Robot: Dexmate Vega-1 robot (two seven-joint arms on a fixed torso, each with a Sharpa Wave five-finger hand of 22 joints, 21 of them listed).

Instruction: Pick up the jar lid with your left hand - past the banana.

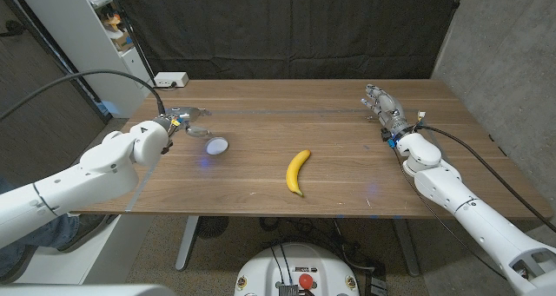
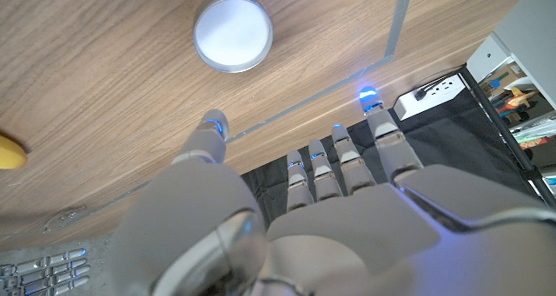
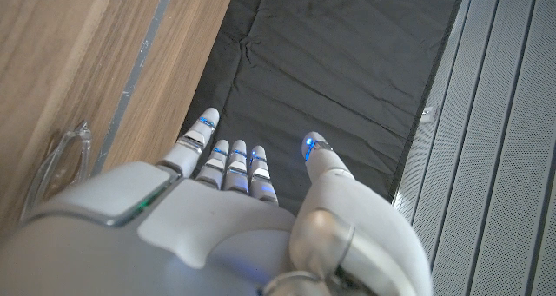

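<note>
Head view shows our left hand (image 1: 178, 120) near the desk's (image 1: 347, 170) left back corner, fingers (image 2: 340, 161) spread and holding nothing. We see the jar lid (image 1: 216, 145) lying flat just beside the thumb, apart from every fingertip, with the banana (image 1: 296, 172) further on toward the middle. Our right hand (image 1: 385, 109) waits at the far right, fingers straight and empty, clear of the reach.
</note>
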